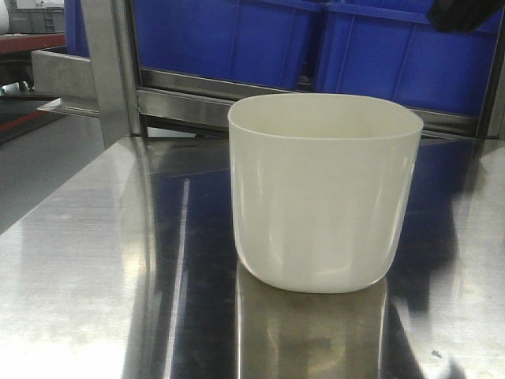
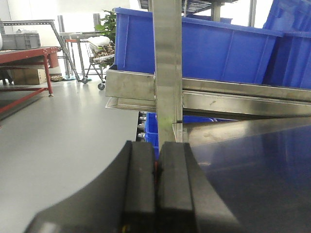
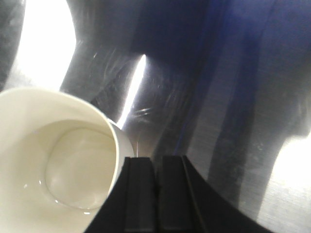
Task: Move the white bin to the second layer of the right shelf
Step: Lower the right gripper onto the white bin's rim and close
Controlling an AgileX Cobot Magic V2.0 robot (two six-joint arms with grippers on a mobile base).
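The white bin [image 1: 325, 193] stands upright and empty on the shiny steel tabletop [image 1: 95, 260], its mouth facing up. In the right wrist view the white bin [image 3: 58, 165] lies below and to the left of my right gripper [image 3: 156, 160], which is shut on nothing and hovers over the tabletop just beside the bin's rim. My left gripper [image 2: 156, 158] is shut with nothing in it, off the table's left side, pointing at a steel rack post [image 2: 167, 73]. The right shelf second layer is out of view.
Large blue crates [image 1: 260, 39] sit on a steel rack level [image 1: 189, 103] right behind the bin. A steel post [image 1: 110, 71] rises at the table's back left. Left of the table is open grey floor [image 2: 58, 131] with a red bench [image 2: 24, 56].
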